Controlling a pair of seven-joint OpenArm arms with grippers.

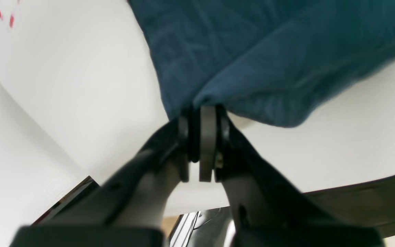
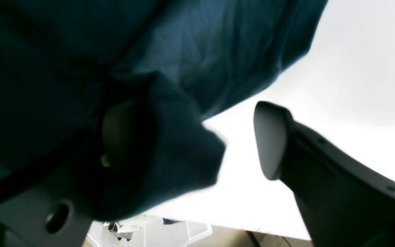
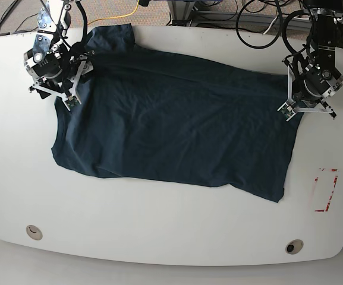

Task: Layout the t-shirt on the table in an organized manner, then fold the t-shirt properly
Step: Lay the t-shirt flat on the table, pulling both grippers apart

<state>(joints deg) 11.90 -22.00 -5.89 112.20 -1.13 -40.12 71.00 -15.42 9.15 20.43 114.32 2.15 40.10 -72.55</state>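
Left hand (image 1: pixel 202 144) clamped; right hand (image 2: pixel 197 137) spread (fingers apart).

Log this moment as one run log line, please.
phase: layout | t-shirt: spread on table | left gripper: shut on t-shirt | right gripper: open, fabric draped over one finger

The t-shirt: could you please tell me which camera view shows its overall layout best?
The base view: it shows the whole t-shirt spread across the table. The left wrist view shows only an edge pinched in the left tool; the right wrist view shows only dark folds beside the open right tool.
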